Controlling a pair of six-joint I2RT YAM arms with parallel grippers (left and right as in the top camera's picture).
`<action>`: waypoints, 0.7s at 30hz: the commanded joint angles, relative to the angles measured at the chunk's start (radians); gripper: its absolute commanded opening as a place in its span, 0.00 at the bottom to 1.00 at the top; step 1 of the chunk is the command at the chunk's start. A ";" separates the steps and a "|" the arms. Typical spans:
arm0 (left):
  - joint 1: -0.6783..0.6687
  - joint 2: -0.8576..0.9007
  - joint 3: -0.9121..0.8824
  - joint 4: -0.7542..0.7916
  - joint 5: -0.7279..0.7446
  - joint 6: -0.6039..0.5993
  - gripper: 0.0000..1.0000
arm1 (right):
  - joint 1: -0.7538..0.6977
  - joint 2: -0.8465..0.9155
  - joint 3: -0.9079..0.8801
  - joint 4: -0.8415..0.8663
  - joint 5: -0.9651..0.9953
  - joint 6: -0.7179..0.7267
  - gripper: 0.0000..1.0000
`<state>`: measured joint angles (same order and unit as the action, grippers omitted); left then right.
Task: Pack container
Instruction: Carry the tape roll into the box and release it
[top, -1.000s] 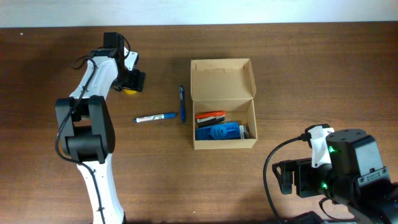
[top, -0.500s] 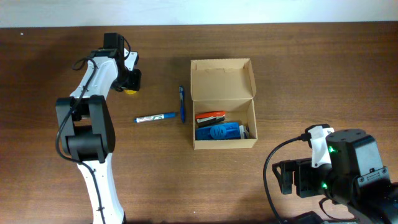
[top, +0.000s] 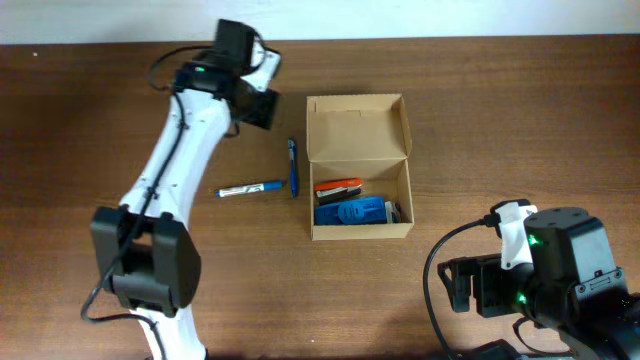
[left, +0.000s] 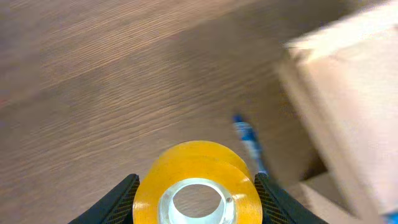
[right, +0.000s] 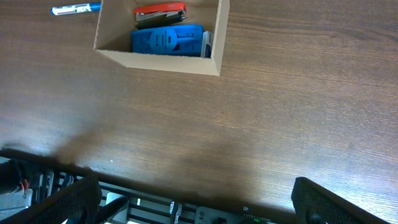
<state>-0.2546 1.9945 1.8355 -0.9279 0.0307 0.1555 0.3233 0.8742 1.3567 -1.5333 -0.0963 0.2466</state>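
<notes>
The container (top: 360, 232) is a tan cardboard box at the table's middle, its flap lid (top: 357, 128) standing open at the back. Inside lie a red stapler (top: 338, 186) and a blue object (top: 350, 211); both show in the right wrist view too, stapler (right: 160, 11) and blue object (right: 166, 40). My left gripper (top: 258, 106) hovers just left of the lid, shut on a yellow tape roll (left: 198, 183) held off the table. The box wall (left: 348, 87) is close on its right. My right gripper (right: 199, 205) stays open near the front right edge, holding nothing.
A blue pen (top: 293, 166) lies just left of the box, also under the tape roll as the blue pen (left: 249, 140). A white-and-blue marker (top: 250, 189) lies further left. The table's front edge (right: 186, 180) runs under the right gripper.
My left arm has swung from the far left toward the box's lid, carrying the tape roll off the table. The right arm has not moved.
</notes>
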 joint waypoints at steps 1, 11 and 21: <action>-0.084 -0.054 0.001 -0.013 0.021 -0.004 0.31 | 0.006 -0.004 0.010 0.003 -0.001 -0.004 0.99; -0.336 -0.055 0.000 -0.010 0.064 0.019 0.31 | 0.006 -0.004 0.010 0.003 -0.001 -0.004 0.99; -0.451 0.021 0.000 0.034 0.063 0.033 0.31 | 0.006 -0.004 0.010 0.003 -0.001 -0.004 0.99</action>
<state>-0.6960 1.9907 1.8355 -0.9073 0.0772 0.1680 0.3233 0.8742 1.3567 -1.5333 -0.0963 0.2466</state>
